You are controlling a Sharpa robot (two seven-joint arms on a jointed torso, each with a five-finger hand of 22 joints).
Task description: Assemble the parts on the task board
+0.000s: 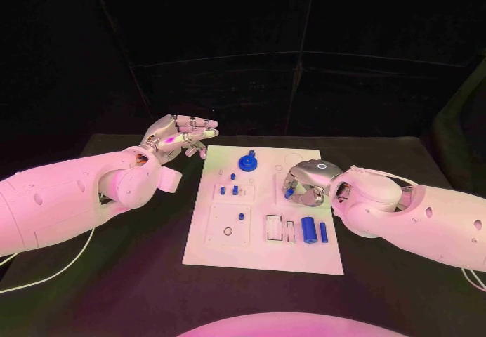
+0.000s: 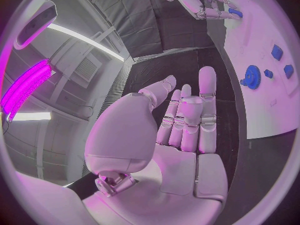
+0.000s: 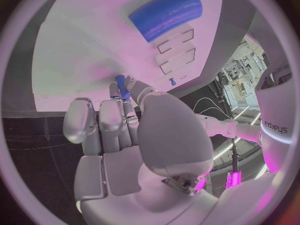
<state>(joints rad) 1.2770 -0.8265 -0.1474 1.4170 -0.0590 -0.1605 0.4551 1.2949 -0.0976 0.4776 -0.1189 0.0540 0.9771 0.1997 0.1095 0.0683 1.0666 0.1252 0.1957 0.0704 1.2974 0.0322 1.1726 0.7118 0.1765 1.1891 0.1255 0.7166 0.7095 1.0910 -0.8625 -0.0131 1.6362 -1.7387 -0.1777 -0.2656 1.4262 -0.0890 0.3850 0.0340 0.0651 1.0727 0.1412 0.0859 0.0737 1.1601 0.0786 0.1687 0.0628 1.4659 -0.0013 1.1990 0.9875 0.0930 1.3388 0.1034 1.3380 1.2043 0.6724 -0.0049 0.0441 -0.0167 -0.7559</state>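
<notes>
The right robot hand (image 1: 304, 184) hovers over the right part of the white board (image 1: 258, 256), pinching a small blue peg (image 3: 122, 86) at its fingertips. The left robot hand (image 1: 180, 135) hangs beyond the board's far left corner, fingers apart, holding nothing. A blue gear (image 1: 248, 163) stands near the board's far edge

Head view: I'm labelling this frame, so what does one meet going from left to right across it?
Left hand → blue gear on the task board → right hand, pinching a small blue part → the two blue cylinders lying near the board's right edge.
</notes>
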